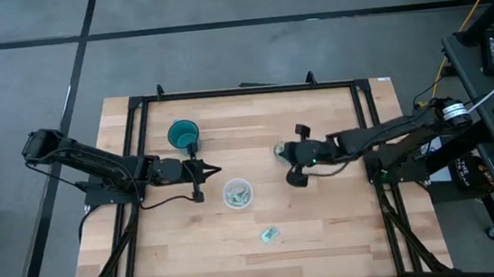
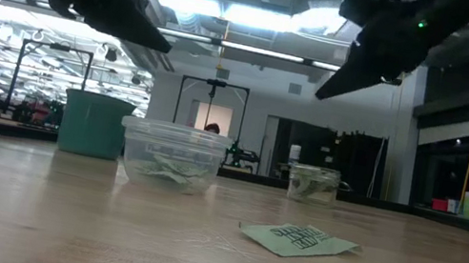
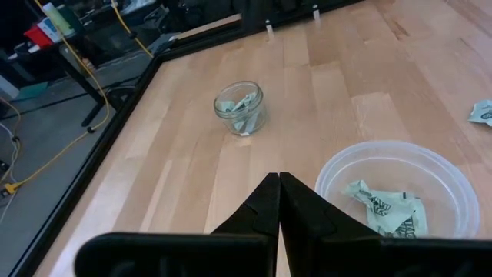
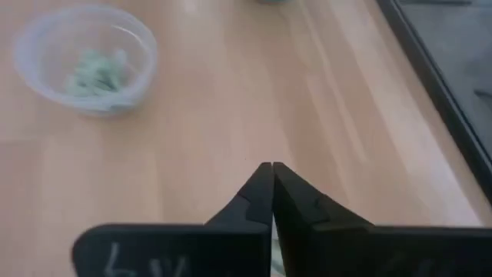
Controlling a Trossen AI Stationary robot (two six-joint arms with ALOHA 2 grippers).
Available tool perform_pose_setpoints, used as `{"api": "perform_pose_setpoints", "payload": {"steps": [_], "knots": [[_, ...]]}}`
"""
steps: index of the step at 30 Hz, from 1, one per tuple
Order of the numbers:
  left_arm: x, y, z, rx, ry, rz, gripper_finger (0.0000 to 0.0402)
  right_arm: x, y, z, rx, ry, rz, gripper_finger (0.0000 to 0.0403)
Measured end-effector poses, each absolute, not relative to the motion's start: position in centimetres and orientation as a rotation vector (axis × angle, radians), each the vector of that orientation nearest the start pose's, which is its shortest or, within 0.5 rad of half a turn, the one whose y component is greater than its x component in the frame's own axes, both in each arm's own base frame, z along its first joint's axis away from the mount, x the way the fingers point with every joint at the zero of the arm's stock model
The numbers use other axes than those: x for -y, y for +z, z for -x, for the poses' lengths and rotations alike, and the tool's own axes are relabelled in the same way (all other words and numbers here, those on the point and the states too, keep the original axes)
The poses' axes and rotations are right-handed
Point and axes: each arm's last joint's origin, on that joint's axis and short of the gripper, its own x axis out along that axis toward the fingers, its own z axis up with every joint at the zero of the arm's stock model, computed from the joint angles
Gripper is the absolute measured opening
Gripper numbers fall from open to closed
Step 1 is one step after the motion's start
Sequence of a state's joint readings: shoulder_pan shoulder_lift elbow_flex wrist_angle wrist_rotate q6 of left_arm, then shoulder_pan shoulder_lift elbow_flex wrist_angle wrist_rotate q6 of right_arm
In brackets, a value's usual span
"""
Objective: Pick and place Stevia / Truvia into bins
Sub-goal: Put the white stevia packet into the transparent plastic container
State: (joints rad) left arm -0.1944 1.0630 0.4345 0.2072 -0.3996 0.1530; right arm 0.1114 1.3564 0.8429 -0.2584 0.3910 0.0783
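A pale green packet [image 1: 270,234] lies flat on the table near the front; it also shows in the low view [image 2: 297,240]. More packets lie in the wide translucent cup [image 1: 238,194] and in the small clear glass [image 3: 240,108]. The teal cup [image 1: 183,135] stands at the back left. My left gripper [image 1: 218,169] is shut and empty, in the air between the teal cup and the wide cup. My right gripper [image 1: 289,155] is shut and empty, in the air over the small glass [image 2: 313,184].
A black frame [image 1: 242,92] runs along the table's far, left and right sides. Bare wood lies between the cups and around the loose packet. The wide cup also shows in the left wrist view [image 3: 396,192] and the right wrist view [image 4: 84,58].
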Motion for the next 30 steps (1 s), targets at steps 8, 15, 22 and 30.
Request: {"api": "perform_pose_setpoints", "payload": {"steps": [8,15,22,30], "knots": [[3.0,20.0,-21.0,-0.414,0.173,-0.258,0.0004,-5.3,23.1,-27.4,-0.654,-0.205,0.066,0.0004],[3.1,20.0,-21.0,-0.414,0.121,-0.218,0.0004,-7.7,23.1,-26.8,-0.639,-0.145,0.016,0.0017],[4.7,19.9,-20.8,-0.415,-0.075,-0.066,0.0004,-10.3,22.6,-26.1,-0.656,-0.071,0.010,0.0004],[7.1,20.0,-20.0,-0.401,-0.052,-0.028,0.0003,-11.9,22.5,-25.3,-0.675,-0.021,0.014,0.0003]]}}
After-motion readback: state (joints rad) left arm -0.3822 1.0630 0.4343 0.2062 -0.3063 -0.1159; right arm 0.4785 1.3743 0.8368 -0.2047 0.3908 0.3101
